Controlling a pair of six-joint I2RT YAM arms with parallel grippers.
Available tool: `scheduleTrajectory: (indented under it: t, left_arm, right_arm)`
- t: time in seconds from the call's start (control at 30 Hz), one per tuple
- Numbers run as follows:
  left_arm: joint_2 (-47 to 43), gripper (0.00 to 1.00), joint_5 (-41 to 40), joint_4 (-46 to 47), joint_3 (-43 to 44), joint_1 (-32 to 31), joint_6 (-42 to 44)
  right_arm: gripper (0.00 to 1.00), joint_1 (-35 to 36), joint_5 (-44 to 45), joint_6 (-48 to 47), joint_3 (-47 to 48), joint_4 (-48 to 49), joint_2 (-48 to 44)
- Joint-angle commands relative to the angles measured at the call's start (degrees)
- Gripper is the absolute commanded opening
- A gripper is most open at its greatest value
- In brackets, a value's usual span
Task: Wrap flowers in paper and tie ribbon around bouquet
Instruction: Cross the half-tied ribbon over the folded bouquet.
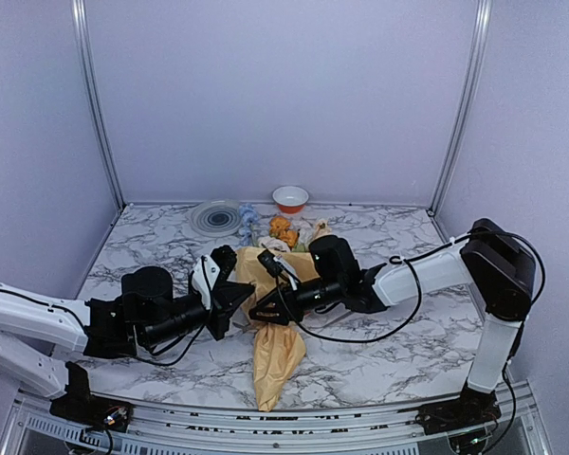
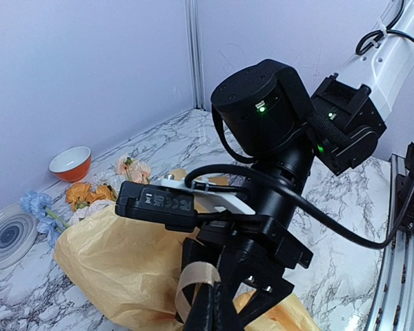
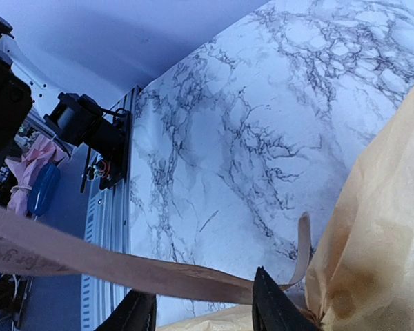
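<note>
On the veined marble table (image 1: pixel 379 360) the bouquet (image 1: pixel 277 355) lies as a crinkled tan-yellow cone, tip near, flowers (image 1: pixel 283 230) at the far end. The flat beige ribbon (image 3: pixel 124 265) crosses between the parted jaws of my right gripper (image 3: pixel 203 300). My left gripper (image 2: pixel 214 314) is closed, pinching this ribbon.

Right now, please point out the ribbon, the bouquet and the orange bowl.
ribbon (image 3: pixel 124 267): right wrist view, middle of the flat strand.
bouquet (image 1: pixel 277 355): top view, narrow lower paper part.
orange bowl (image 1: pixel 290 206): top view, outer wall.
</note>
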Motion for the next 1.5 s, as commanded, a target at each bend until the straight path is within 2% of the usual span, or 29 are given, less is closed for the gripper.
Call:
scheduleTrajectory:
  t: [0.0,0.17,0.23,0.53,0.73,0.87,0.9,0.97,1.03,1.1,1.17,1.23,1.33,1.47]
  left_arm:
    - [-3.05,0.00,3.84,-1.16,0.19,-0.22,-0.03]
    - [-2.60,0.00,5.56,-1.66,-0.01,-0.23,-0.25]
    - [-2.42,0.00,6.07,-2.00,0.06,-0.22,-0.46]
    - [-4.08,0.00,4.63,-5.38,-1.14,-0.22,-0.99]
    - [-0.93,0.00,7.41,-6.80,-7.61,-0.53,-6.48]
    - [8.04,0.00,7.33,-6.70,-7.78,-1.75,-6.55]
    - [10.19,0.04,6.20,-6.70,-6.82,-2.10,-6.11]
    - [12.96,0.23,1.76,-6.08,-5.24,-2.85,-5.79]
    - [12.14,0.32,-1.80,-1.79,-6.92,-2.97,-5.20]
    - [9.99,0.44,-3.55,6.79,-10.97,-2.82,-2.81]
    - [8.63,0.62,-2.61,16.00,-14.46,-2.21,-1.16]
    - [9.49,0.68,0.69,20.98,-15.53,-1.27,0.40]
    - [14.19,0.68,2.87,24.42,-14.01,1.00,-0.46]
    - [20.62,0.50,8.14,37.60,-15.31,5.18,-4.61]
  right_arm:
    - [0.48,0.48,6.17,-4.13,2.88,-3.59,-0.57]
    - [0.52,0.90,5.69,-4.76,3.58,-3.93,0.21]
    - [0.50,0.98,5.79,-4.74,3.48,-3.84,0.41]
    - [0.08,0.91,7.59,-6.27,3.62,-5.74,-0.78]
    - [0.00,0.83,8.98,-6.61,3.82,-7.08,-1.93]
    - [0.00,0.83,7.96,-6.62,3.46,-6.77,-2.33]
    - [0.00,0.83,7.64,-6.64,3.48,-6.70,-2.32]
    - [0.00,0.84,7.43,-6.91,3.36,-6.87,-2.30]
    - [0.00,0.84,7.24,-7.07,3.28,-7.04,-2.46]
    - [0.00,0.83,6.75,-6.97,3.10,-6.74,-2.40]
    - [0.00,0.83,6.37,-6.88,3.17,-6.45,-2.29]
    - [0.00,0.83,5.87,-6.75,3.25,-5.98,-2.14]
    - [0.00,0.83,5.46,-6.46,3.40,-5.37,-1.89]
    - [0.00,0.83,5.19,-6.47,3.52,-5.45,-2.16]
